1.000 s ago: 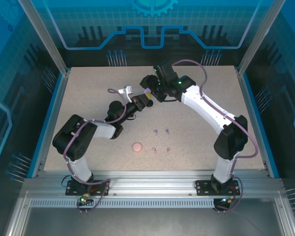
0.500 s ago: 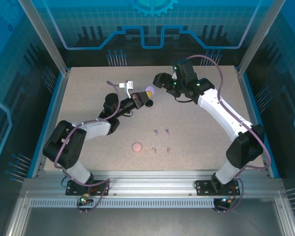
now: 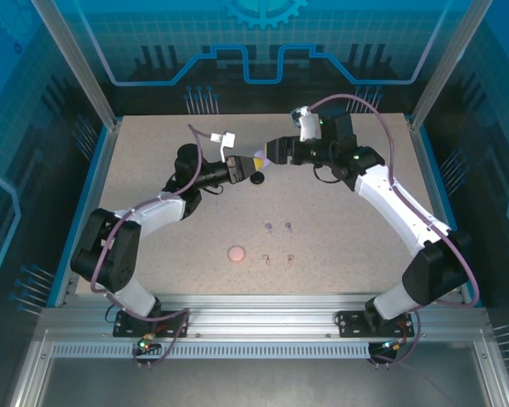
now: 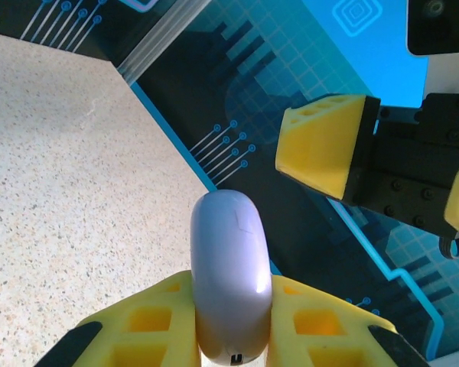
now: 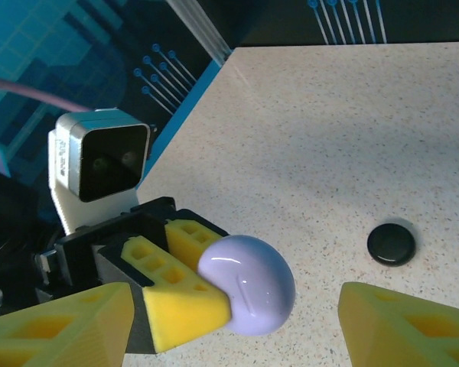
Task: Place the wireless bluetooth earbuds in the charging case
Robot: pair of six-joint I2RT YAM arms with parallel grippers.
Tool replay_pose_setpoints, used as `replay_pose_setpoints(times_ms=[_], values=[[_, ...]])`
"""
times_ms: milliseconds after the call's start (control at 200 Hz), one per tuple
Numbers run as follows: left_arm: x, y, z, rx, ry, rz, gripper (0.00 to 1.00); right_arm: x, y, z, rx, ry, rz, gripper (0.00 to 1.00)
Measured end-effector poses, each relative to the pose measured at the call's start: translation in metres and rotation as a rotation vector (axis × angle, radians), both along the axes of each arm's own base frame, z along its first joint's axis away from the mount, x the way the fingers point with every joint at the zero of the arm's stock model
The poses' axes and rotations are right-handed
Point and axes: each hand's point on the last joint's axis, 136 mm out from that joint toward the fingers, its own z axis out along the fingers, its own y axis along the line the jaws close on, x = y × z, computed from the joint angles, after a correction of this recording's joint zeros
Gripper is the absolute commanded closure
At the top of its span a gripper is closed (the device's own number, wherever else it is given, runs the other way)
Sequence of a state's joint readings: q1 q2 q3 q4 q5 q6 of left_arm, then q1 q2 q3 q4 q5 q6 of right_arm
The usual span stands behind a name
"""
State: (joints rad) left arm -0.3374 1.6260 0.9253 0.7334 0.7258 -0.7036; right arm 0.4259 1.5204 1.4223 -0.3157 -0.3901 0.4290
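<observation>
My left gripper is shut on the lavender charging case, held edge-on above the table's back middle. In the left wrist view the case stands up between my yellow fingers. My right gripper faces it from the right, open, one finger on each side of the case and apart from it. Two lavender earbuds and two pale pinkish ones lie on the table nearer the front.
A round black case lies on the table just below both grippers, also seen in the right wrist view. A pink round case sits front centre, left of the earbuds. Blue walls ring the speckled table.
The left gripper carried the lavender case up a little. The right arm swung out to the right, then turned its open gripper back toward the case.
</observation>
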Motion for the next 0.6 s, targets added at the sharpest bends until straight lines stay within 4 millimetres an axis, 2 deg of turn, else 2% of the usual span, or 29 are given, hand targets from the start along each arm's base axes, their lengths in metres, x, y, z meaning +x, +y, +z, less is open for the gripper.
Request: replay_pose_setpoints(times_ms=[160,400,600], values=[[-0.003,-0.002,-0.001,0.010,0.016,-0.024,0.99,-0.002,0.006,-0.006,0.000,-0.002,0.048,0.32],[-0.002,-0.003,0.003,0.015,0.002,-0.032,1.00,0.004,0.011,-0.037,-0.020,0.056,0.070,0.38],[-0.001,0.000,0.000,0.023,0.026,-0.027,1.00,0.011,0.008,-0.049,-0.025,0.067,0.051,0.47]])
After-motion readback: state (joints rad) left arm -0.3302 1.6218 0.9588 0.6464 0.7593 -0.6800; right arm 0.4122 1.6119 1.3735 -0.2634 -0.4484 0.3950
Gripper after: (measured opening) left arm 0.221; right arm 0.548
